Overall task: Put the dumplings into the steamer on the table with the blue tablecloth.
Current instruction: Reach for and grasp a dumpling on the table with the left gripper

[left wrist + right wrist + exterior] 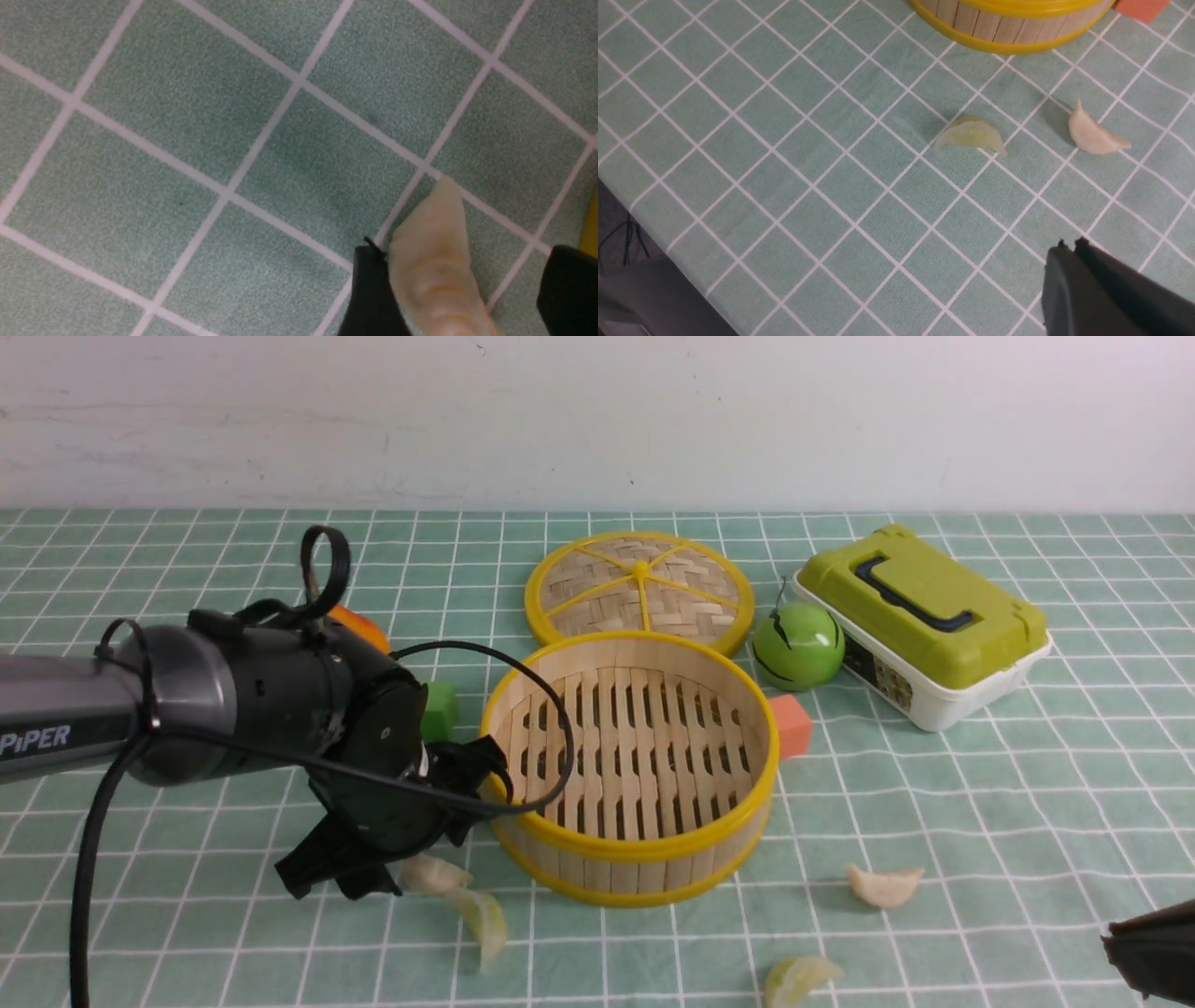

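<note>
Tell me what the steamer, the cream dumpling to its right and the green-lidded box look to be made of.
Steamer: bamboo or pale wood, in matt separate slats; its yellow rims look like smooth plastic. Cream dumpling: probably moulded rubber or plastic, smooth and slightly translucent; real dough cannot be ruled out. Green-lidded box: hard plastic, evenly coloured with rounded moulded edges.

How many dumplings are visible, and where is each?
4, all on the cloth: one white between the open left claw's tips, one green beside it, one white and one green nearer the right claw. The steamer is empty.
</note>
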Controlling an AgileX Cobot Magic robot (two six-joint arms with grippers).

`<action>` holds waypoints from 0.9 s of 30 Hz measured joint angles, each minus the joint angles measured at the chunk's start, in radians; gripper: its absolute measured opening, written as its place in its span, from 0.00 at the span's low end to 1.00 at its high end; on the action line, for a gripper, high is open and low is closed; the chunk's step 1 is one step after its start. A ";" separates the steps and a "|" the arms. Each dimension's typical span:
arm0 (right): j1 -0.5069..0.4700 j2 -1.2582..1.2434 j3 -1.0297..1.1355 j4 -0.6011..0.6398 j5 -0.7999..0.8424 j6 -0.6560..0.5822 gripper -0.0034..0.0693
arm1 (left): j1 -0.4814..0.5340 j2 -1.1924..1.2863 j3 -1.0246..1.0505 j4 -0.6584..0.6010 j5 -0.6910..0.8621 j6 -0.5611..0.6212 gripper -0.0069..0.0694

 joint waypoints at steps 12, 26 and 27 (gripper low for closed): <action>0.000 0.000 0.013 0.000 -0.054 0.000 0.05 | 0.000 0.015 -0.006 0.001 0.018 0.019 0.30; 0.000 0.000 0.014 -0.020 -0.073 0.000 0.06 | 0.000 -0.125 -0.122 0.017 0.179 0.446 0.20; 0.000 0.000 0.014 -0.021 -0.078 0.000 0.06 | 0.000 -0.142 -0.161 0.006 0.201 0.475 0.20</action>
